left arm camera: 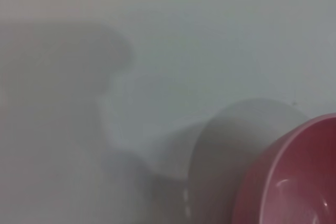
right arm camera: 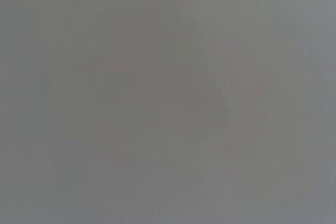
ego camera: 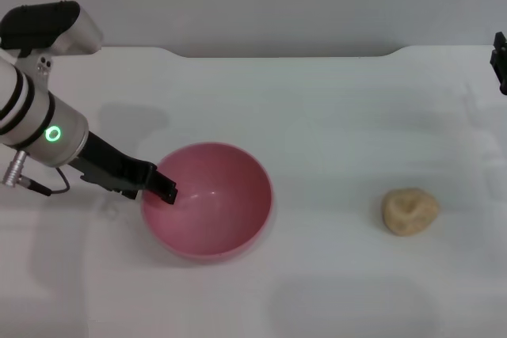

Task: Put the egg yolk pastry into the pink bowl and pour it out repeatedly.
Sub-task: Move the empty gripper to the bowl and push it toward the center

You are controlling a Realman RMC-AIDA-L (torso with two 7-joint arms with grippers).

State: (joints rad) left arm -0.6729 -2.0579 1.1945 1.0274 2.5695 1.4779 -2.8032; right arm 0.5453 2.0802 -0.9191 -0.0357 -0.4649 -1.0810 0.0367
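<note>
Left gripper (ego camera: 162,187) is open over the empty pink bowl's (ego camera: 238,231) left rim at lower centre, likely for tipping; egg yolk pastry (ego camera: 409,211) lies well right; right gripper (ego camera: 500,61) parked upper right, fingers unclear.

There was one pink bowl (ego camera: 207,199) and one egg yolk pastry (ego camera: 409,211) — both on a single white table (ego camera: 333,116).

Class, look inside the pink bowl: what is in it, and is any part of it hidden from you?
The pink bowl holds no food; the egg yolk pastry lies on the table to its right. Only the left gripper crosses the left rim, covering a small patch of inner wall.
</note>
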